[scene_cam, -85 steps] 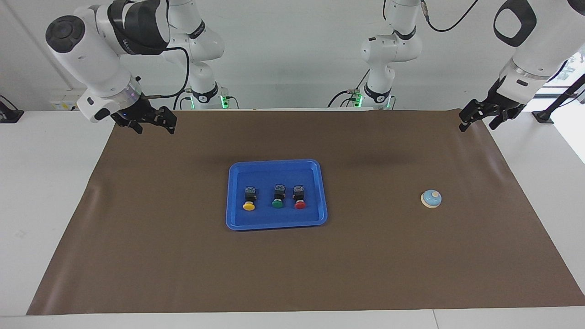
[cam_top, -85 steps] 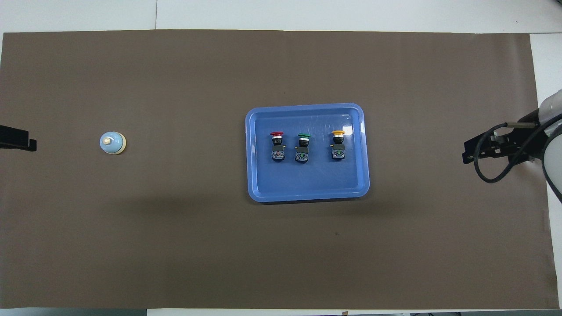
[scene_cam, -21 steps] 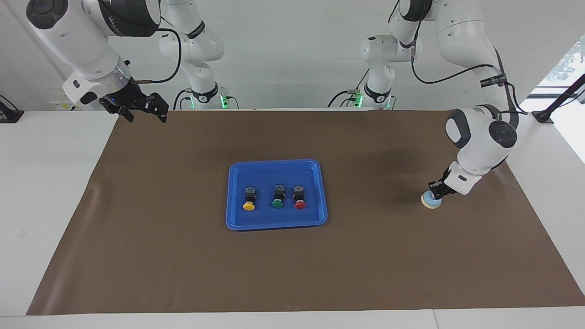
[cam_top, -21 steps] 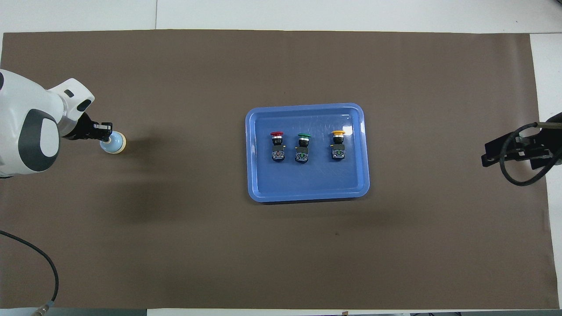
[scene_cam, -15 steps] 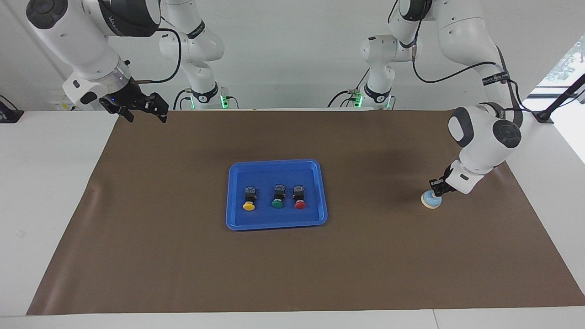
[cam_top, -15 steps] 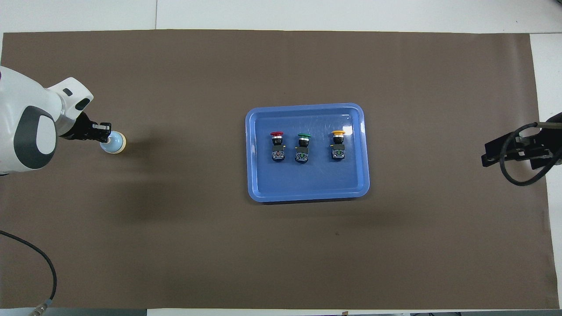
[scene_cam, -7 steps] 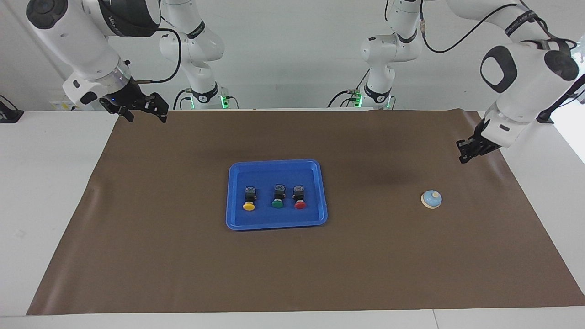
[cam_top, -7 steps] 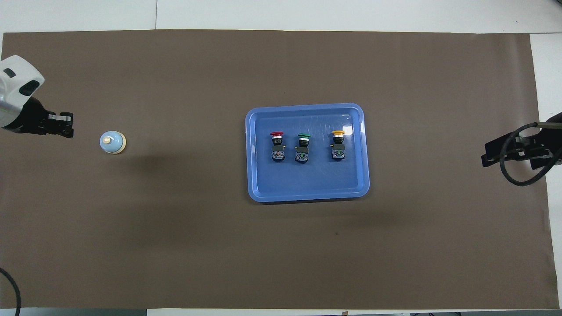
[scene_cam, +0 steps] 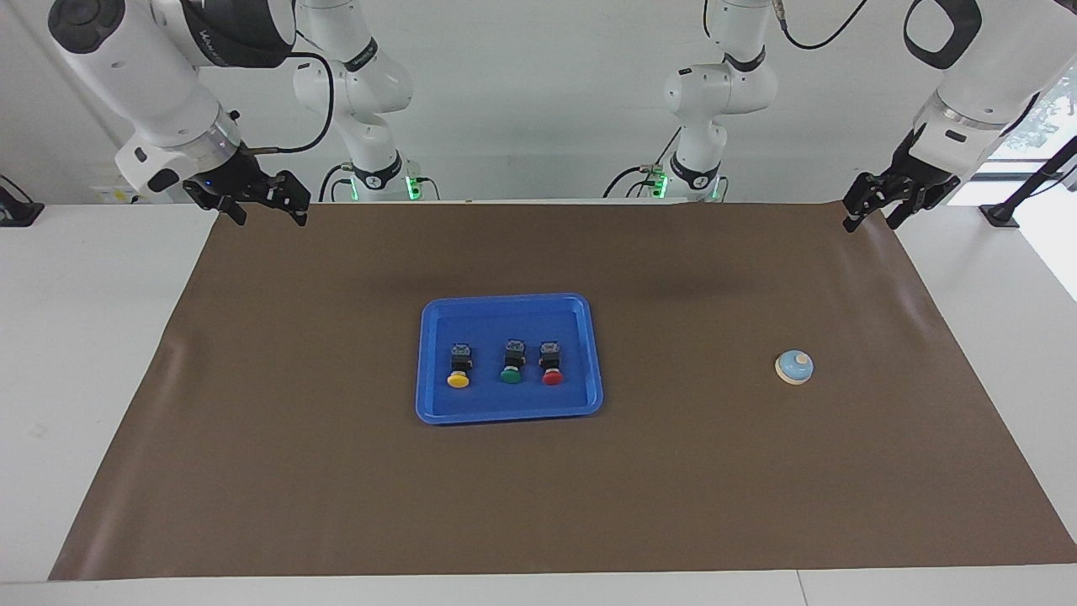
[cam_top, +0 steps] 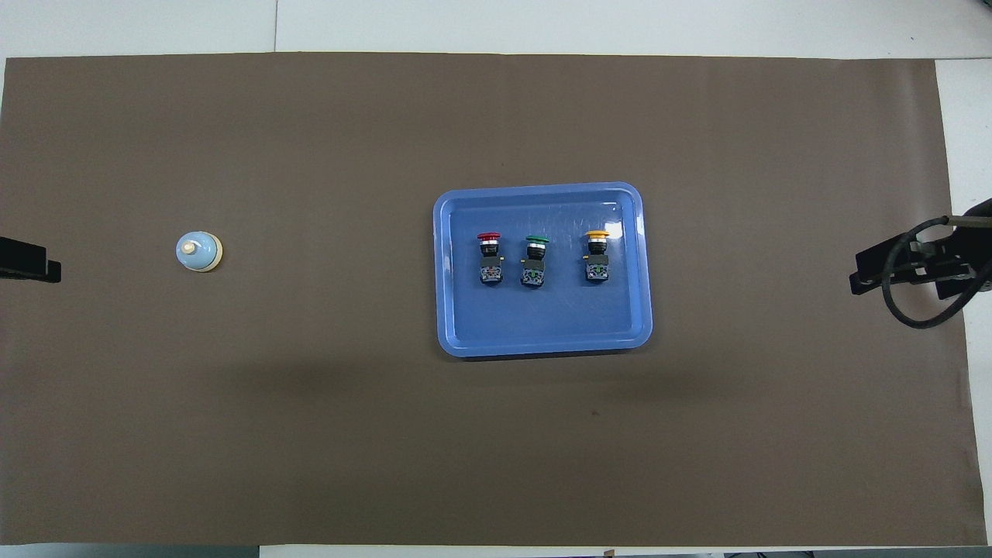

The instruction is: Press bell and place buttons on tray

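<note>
My left gripper [scene_cam: 867, 206] hangs over the mat's corner at my left arm's end of the table, fingers apart and empty; my right gripper [scene_cam: 267, 202] waits over the mat's corner at my right arm's end, also apart, holding nothing. The bell [scene_cam: 794, 367] sits alone on the brown mat [scene_cam: 336, 488], well apart from both and toward the left arm's end. I judge it light and stiff, best pushed straight down on its cream knob (a slanted push might skid it). The yellow button [scene_cam: 458, 370], green button [scene_cam: 511, 364] and red button [scene_cam: 551, 366] lie in a row in the blue tray [scene_cam: 437, 412], small, hard, graspable by their black bodies.
</note>
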{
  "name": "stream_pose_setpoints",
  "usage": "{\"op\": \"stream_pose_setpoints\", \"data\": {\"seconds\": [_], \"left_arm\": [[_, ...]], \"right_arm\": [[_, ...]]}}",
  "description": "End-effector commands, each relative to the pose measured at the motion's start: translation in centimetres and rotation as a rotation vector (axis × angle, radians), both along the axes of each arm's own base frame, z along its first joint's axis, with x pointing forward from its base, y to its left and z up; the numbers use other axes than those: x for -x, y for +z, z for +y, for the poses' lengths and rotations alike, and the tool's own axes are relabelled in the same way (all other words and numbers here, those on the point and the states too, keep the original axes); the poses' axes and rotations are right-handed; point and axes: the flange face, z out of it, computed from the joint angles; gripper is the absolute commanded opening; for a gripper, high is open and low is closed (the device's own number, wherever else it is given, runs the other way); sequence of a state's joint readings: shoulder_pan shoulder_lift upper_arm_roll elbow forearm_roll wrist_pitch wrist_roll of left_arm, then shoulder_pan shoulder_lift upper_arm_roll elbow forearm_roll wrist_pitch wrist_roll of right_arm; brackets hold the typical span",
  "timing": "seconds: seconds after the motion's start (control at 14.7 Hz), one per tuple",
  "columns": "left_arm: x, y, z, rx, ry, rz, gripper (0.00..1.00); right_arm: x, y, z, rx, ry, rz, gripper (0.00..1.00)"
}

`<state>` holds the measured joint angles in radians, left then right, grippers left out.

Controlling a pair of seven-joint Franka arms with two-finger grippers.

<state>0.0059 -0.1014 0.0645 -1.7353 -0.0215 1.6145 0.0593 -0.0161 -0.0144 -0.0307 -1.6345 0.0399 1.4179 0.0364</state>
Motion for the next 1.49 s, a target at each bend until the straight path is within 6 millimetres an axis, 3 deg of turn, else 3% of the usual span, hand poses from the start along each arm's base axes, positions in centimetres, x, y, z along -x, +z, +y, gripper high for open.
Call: {"op": "stream_pose_setpoints", "data": {"seconds": [0.0, 1.15, 1.42], "left_arm": [[-0.4, -0.4, -0.8, 0.002, -0.009, 0.048, 0.97], [0.4, -1.5, -2.6, 0.001, -0.169, 0.131, 1.00], [-0.1, -0.5, -2.5, 0.002, -0.168, 0.130, 1.00]], "right_arm": [[0.5, 0.0, -0.2, 0.014, 0.021, 0.003, 1.00], [0.5, 0.1, -0.2, 0.014, 0.021, 0.002, 1.00], [0.5, 0.1, -0.2, 0.014, 0.021, 0.002, 1.00]]}}
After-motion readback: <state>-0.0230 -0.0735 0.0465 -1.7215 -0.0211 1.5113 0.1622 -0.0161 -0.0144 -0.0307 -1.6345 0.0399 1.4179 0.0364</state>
